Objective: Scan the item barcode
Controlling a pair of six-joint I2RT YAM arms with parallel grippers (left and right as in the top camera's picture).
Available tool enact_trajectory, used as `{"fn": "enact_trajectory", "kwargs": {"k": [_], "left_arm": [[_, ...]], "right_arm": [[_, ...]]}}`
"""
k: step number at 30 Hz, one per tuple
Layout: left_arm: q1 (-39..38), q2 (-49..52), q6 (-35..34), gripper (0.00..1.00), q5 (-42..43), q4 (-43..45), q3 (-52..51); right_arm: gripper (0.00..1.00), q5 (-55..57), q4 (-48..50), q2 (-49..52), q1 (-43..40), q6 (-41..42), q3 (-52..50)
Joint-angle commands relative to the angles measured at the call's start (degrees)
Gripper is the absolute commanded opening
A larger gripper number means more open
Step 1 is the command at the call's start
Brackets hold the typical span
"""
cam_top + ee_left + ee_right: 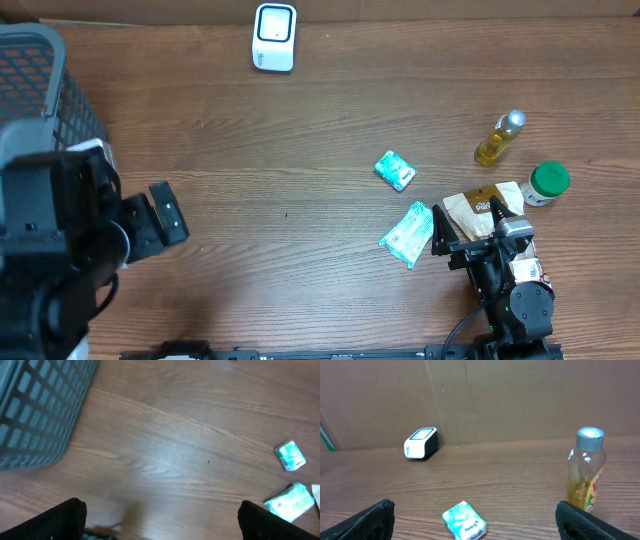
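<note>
We record the left gripper (pixel 160 527) with its jaws spread wide and nothing between them, hanging over bare wooden table (pixel 300 130) near the grey mesh basket (pixel 40 90) at the left edge. The right gripper (pixel 468 224) is likewise fully spread and empty, low over the near right of the table, above a brown pouch (pixel 478 203). The white barcode scanner (pixel 274 37) stands at the far edge, well apart from both arms. The goods lie grouped on the right: a small teal packet (pixel 395 170), a larger teal packet (pixel 408 234) just beside the right gripper, a bottle of yellow liquid (pixel 499 138) standing upright, and a green-capped jar (pixel 546 184) near the pouch. We cannot tell which item is meant for scanning.
</note>
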Motion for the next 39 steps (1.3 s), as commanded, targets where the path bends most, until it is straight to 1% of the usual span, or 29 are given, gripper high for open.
{"fn": "enact_trajectory", "kwargs": {"k": [1,8,10,17,20,26,29,31,34,39], "left_arm": [[0.4,-4.3,0.0,0.99,0.2,5.2,-7.1],[0.4,-14.9,-1.1,1.0,2.4,26.4,-26.9],[0.4,-18.3,-1.1,0.99,3.6,33.7,-32.9],[0.4,-31.1,-1.1,1.0,8.1,63.5,-53.5],[0.4,-36.7,-1.1,1.0,9.1,75.6,-60.7],[1.1,-47.2,-0.7,1.0,7.8,95.1,-71.9],[1.9,-51.6,-0.6,1.0,7.3,102.4,-76.9],[2.5,-54.3,-0.6,1.0,7.3,105.5,-80.0],[3.1,-57.4,-0.6,1.0,7.3,107.7,-83.9],[3.4,-60.5,-0.6,1.0,7.3,108.1,-89.1]], "right_arm": [[1.0,-0.1,0.1,-0.6,-0.2,0.2,-0.6],[1.0,-0.1,0.1,-0.6,-0.2,0.2,-0.6],[1.0,-0.1,0.1,-0.6,-0.2,0.2,-0.6],[1.0,-0.1,0.1,-0.6,-0.2,0.2,-0.6],[1.0,-0.1,0.1,-0.6,-0.2,0.2,-0.6],[1.0,-0.1,0.1,-0.6,-0.2,0.2,-0.6],[1.0,-0.1,0.1,-0.6,-0.2,0.2,-0.6],[1.0,-0.1,0.1,-0.6,-0.2,0.2,-0.6],[1.0,-0.1,0.1,-0.6,-0.2,0.2,-0.6],[1.0,-0.1,0.1,-0.6,-0.2,0.2,-0.6]]}}
